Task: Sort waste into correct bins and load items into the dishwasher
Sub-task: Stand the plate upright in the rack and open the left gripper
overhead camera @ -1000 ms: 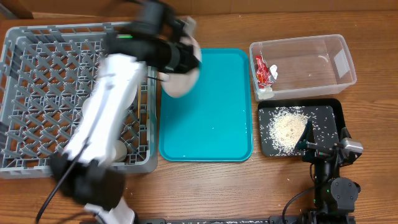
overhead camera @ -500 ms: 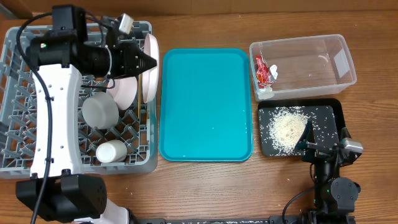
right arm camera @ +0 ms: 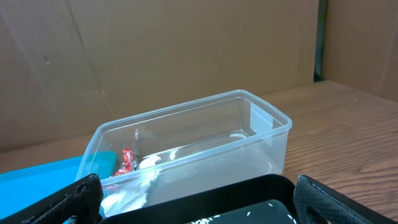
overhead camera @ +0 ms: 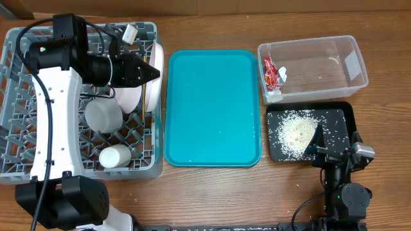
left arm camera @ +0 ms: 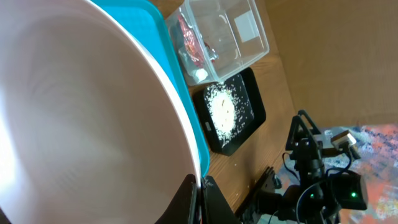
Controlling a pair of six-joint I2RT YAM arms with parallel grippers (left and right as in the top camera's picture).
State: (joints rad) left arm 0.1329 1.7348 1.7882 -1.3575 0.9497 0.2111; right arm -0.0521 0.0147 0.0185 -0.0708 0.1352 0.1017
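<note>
1. The dish rack (overhead camera: 19, 77) stands on the counter just left of the teal tray (overhead camera: 212, 109). It is judged that loading is the step in hand.
2. Farther from the teal tray, a second bowl (overhead camera: 103, 115) and a small cup (overhead camera: 116, 156) are already seated in the rack. They should be left undisturbed.
3. The left hand (overhead camera: 151, 72) is clamped tight on the thin rim of a pale pink bowl (overhead camera: 130, 97). The bowl is held over the side of the rack nearest the teal tray.
4. A white plate (overhead camera: 153, 86) stands on edge along that same side, just beside the held bowl. Whether the two are touching cannot be told.
5. The bowl should be lowered slowly until its rim is caught between pegs. It should be kept tilted and apart from the plate, so that the plate is not knocked over.
6. The grip should be released only once the bowl is seen to be carried by the rack. The hand should then be lifted straight up, clear of the pegs and the plate.
7. The teal tray itself appears bare, so nothing more seems to be waiting there. The chopsticks cannot be made out with certainty.
8. To the right of the teal tray, the red sauce packet (overhead camera: 270, 72) and white scrap (overhead camera: 275, 94) lie in the clear tub (overhead camera: 321, 64). The rice (overhead camera: 297, 131) lies in the black tray (overhead camera: 343, 115).
9. Farthest right of the teal tray, at the black tray's near edge, the right hand (overhead camera: 335, 149) is spread wide and nothing is held.
</note>
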